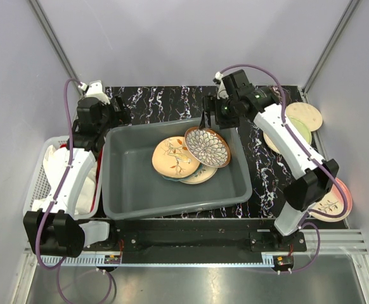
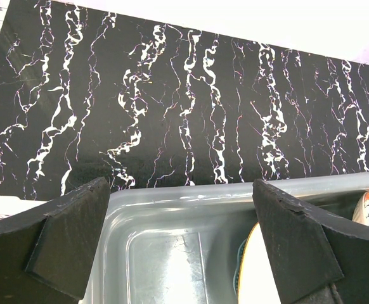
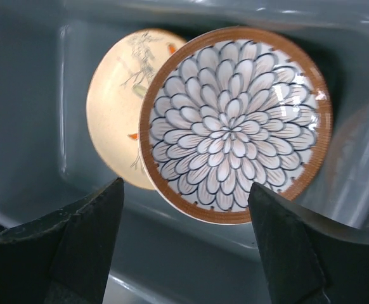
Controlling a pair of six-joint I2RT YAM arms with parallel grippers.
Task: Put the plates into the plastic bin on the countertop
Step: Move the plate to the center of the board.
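The grey plastic bin (image 1: 124, 190) sits mid-countertop (image 1: 172, 101). Inside it lie a peach sprig plate (image 1: 172, 158), a cream plate (image 1: 200, 175) partly under it, and a brown-rimmed petal-pattern plate (image 1: 207, 146) resting tilted on top. My right gripper (image 1: 208, 118) hangs over the bin's far rim, open, with the petal plate (image 3: 235, 123) and the peach plate (image 3: 115, 107) lying free beyond its fingers (image 3: 83, 240). Over the bin's far left corner my left gripper (image 1: 113, 118) is open and empty, with the bin rim (image 2: 191, 195) and a plate edge (image 2: 254, 266) below it.
More plates lie on the countertop to the right: a cream one (image 1: 306, 116), a green one (image 1: 300, 134) and a pink-rimmed one (image 1: 333, 201) near the right arm's base. A white mesh basket (image 1: 37, 183) with cloth stands left of the bin.
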